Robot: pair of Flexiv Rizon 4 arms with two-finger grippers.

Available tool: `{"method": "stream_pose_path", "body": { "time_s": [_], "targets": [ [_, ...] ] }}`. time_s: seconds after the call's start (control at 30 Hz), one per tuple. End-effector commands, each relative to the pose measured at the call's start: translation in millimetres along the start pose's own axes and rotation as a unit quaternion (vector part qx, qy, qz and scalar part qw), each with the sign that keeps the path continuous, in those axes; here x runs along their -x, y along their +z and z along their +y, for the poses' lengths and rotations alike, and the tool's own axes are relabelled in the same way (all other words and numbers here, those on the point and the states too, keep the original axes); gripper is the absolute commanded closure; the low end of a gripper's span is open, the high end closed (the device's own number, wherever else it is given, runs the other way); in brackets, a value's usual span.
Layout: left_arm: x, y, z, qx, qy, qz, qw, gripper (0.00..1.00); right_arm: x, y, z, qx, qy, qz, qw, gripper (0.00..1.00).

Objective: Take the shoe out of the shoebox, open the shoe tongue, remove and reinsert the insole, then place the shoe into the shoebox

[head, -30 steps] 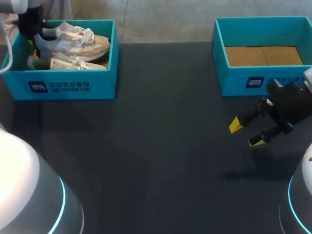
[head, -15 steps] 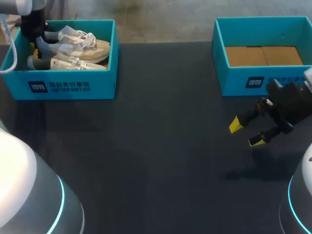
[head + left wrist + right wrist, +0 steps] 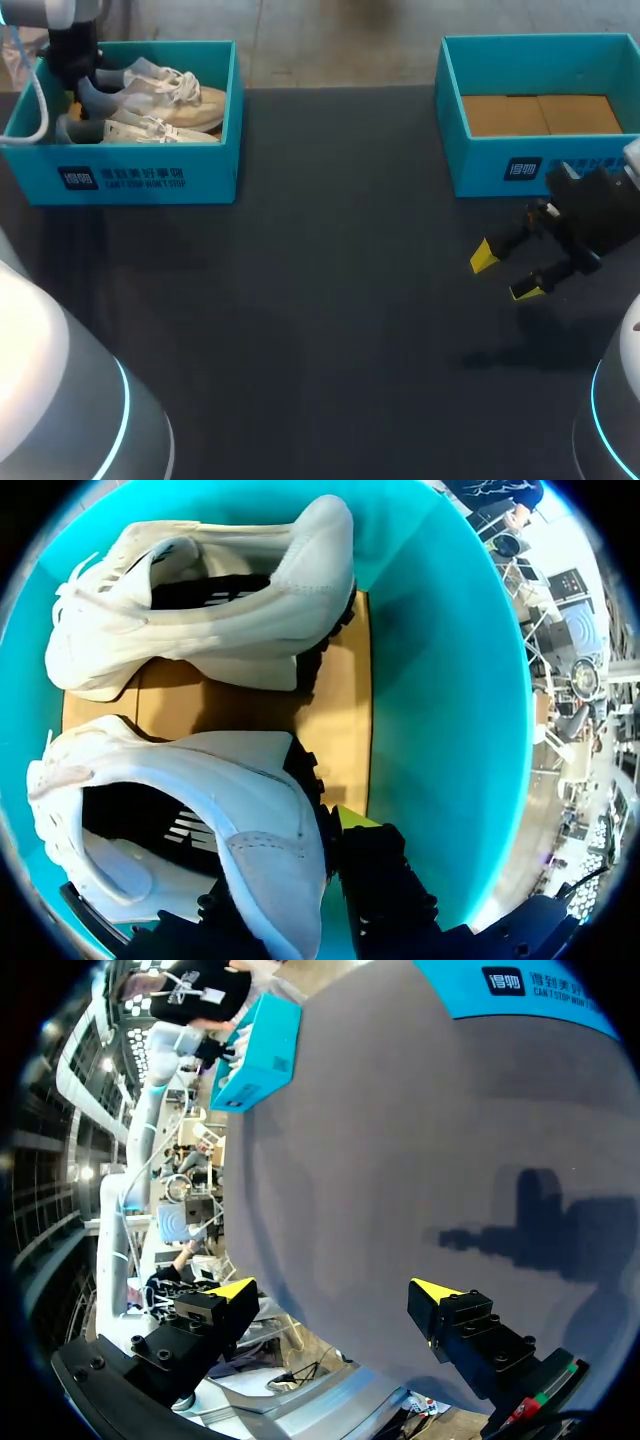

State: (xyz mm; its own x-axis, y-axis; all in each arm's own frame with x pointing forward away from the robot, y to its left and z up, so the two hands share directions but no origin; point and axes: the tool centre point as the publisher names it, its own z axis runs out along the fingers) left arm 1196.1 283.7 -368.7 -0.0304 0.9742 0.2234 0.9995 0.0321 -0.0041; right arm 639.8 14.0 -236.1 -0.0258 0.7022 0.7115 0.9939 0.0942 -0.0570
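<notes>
**Shoe gripped inside the far-left shoebox**

Near the right edge of the dark surface (image 3: pixel 320 300), the right gripper (image 3: pixel 506 273) hangs with its fingers apart. Beyond it, at the far right corner, a second shoebox (image 3: pixel 480 165) shows its cardboard floor. The shoebox (image 3: pixel 200 150) at the far left corner holds 2 shoes. There the left gripper (image 3: pixel 295 850) is clamped on the heel of one shoe (image 3: pixel 170 810).
</notes>
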Motion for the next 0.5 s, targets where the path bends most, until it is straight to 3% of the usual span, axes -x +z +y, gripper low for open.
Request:
{"method": "stream_pose_path", "body": {
  "time_s": [0.03, 0.1, 0.13, 0.3, 0.33, 0.5],
  "targets": [
    [-1.0, 1.3, 6.5, -0.009, 0.000, 0.000, 1.000, 1.00, -0.3, 0.7, -1.4, 0.001, 0.001, -0.002, 1.000, 0.00],
    [-2.1, 0.9, 5.6, -0.010, -0.001, -0.001, 1.000, 1.00, -0.3, 0.7, -1.4, 0.001, 0.001, -0.002, 1.000, 0.00],
    [-2.4, 1.1, 5.8, -0.011, -0.002, -0.002, 1.000, 0.93, -0.3, 0.7, -1.4, 0.001, 0.001, -0.002, 1.000, 0.00],
    [-3.8, 0.8, 5.5, -0.012, -0.005, -0.007, 1.000, 0.28, -0.3, 0.7, -1.4, 0.001, 0.001, -0.002, 1.000, 0.00],
    [-4.7, 0.0, 4.5, -0.012, -0.006, -0.008, 1.000, 0.20, -0.3, 0.7, -1.4, 0.001, 0.001, -0.002, 1.000, 0.00],
    [-6.3, -8.1, 1.2, -0.007, -0.015, -0.015, 1.000, 0.05, -0.3, 0.7, -1.4, 0.001, 0.001, -0.002, 1.000, 0.00]
  ]
}}
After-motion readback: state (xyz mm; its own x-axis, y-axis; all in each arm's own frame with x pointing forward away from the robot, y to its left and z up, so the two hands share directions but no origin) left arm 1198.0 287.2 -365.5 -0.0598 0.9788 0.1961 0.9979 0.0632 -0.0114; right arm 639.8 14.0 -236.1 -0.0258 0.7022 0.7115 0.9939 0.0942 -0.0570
